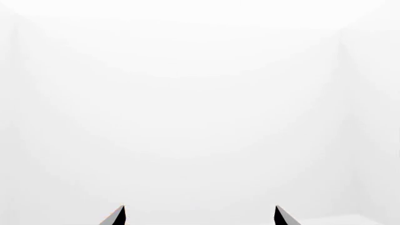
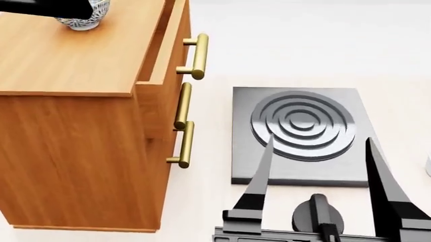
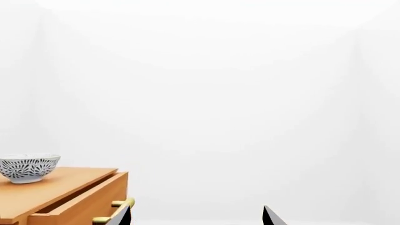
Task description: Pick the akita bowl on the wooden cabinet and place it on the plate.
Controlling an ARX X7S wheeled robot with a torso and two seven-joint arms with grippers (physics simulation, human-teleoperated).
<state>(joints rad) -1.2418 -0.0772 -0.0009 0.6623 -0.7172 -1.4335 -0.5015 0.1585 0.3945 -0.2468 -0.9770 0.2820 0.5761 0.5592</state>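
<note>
Head view: the wooden cabinet [image 2: 81,126] fills the nine o'clock side, a boxy orange-brown piece with stacked drawers and brass bar handles [image 2: 190,85] on its front. The top drawer stands slightly pulled out. On the cabinet top, up at eleven o'clock, sits the akita bowl [image 2: 86,17], a small rounded white bowl covered in a dense dark leaf-like pattern. A dark arm part [image 2: 47,7] crosses in front of it at the picture's upper edge, hiding its rim there.

At three o'clock from the cabinet, on the pale tabletop [image 2: 283,45], lies a dark grey square stove plate [image 2: 300,133] with raised concentric rings. The right gripper [image 2: 320,161] hangs at five o'clock, its two dark fingers [image 2: 259,176] spread wide, holding nothing, above the stove plate's near edge.

The right wrist view shows the bowl [image 3: 28,168] upright on the cabinet top [image 3: 69,185], its narrow foot touching the wood, well apart from that gripper's fingertips [image 3: 122,216].

In the left wrist view only the left gripper [image 1: 200,216] shows, two dark tips spread apart against blank white, with nothing between them.
</note>
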